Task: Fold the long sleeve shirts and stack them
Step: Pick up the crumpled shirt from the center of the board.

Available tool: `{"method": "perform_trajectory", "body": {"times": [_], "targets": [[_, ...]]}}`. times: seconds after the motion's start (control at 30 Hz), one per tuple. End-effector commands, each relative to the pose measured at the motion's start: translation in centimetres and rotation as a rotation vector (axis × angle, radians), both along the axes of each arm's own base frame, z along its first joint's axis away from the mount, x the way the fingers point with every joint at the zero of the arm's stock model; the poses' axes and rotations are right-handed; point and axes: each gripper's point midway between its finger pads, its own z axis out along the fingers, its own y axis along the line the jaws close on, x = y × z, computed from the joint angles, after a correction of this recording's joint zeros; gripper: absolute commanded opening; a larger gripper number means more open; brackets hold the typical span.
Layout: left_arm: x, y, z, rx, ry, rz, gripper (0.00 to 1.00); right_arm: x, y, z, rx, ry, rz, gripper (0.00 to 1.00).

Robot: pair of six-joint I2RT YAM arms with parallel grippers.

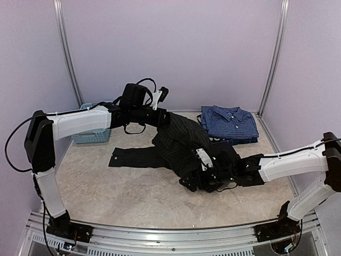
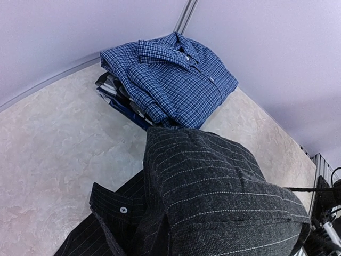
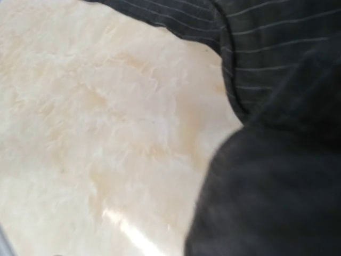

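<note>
The black pinstriped shirt point(image 1: 184, 141) hangs bunched from my left gripper point(image 1: 166, 118), which is raised at the back centre and shut on its upper edge. One sleeve point(image 1: 133, 157) lies flat on the table to the left. In the left wrist view the pinstriped cloth point(image 2: 213, 186) covers the jaws. My right gripper point(image 1: 196, 175) is low against the shirt's bottom edge. Dark blurred cloth point(image 3: 277, 186) covers the right side of its view and hides its fingers. The blue check shirt point(image 1: 229, 121) point(image 2: 170, 74) lies folded at the back right.
The blue check shirt rests on a small pile of darker folded cloth point(image 2: 114, 90) near the back right corner post. A light blue plastic basket point(image 1: 90, 136) stands at the back left, behind the left arm. The table point(image 1: 122, 192) is pale marbled.
</note>
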Motion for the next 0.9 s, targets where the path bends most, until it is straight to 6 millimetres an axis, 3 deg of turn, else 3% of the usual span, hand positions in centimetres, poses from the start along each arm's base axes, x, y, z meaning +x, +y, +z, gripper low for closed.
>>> {"method": "perform_trajectory", "body": {"times": [0.0, 0.1, 0.23, 0.33, 0.4, 0.57, 0.73, 0.87], "targets": [[0.1, 0.5, 0.7, -0.013, -0.008, 0.014, 0.00, 2.5, 2.1, 0.2, 0.028, -0.056, -0.112, 0.77], [0.0, 1.2, 0.8, -0.006, -0.013, 0.026, 0.00, 3.4, 1.7, -0.1, -0.005, -0.085, -0.155, 0.53], [0.0, 2.8, 0.8, 0.012, -0.015, 0.061, 0.00, 4.5, 0.5, 2.3, -0.060, -0.173, -0.190, 0.00], [0.2, 5.2, 1.5, 0.029, -0.027, 0.125, 0.00, 5.1, -2.9, 5.4, -0.198, -0.252, -0.247, 0.00], [0.3, 7.0, 2.4, 0.049, -0.046, 0.172, 0.00, 5.8, -5.7, 8.9, -0.285, -0.321, -0.306, 0.00], [-1.7, 9.3, 7.8, 0.074, -0.179, 0.221, 0.00, 6.2, -12.3, 18.1, -0.409, -0.444, -0.397, 0.00], [-2.8, 11.4, 13.7, 0.054, -0.276, 0.283, 0.00, 6.1, -15.3, 26.3, -0.423, -0.577, -0.415, 0.00], [-3.6, 13.6, 17.9, 0.032, -0.356, 0.349, 0.00, 6.4, -16.4, 29.2, -0.432, -0.626, -0.422, 0.00]]}}
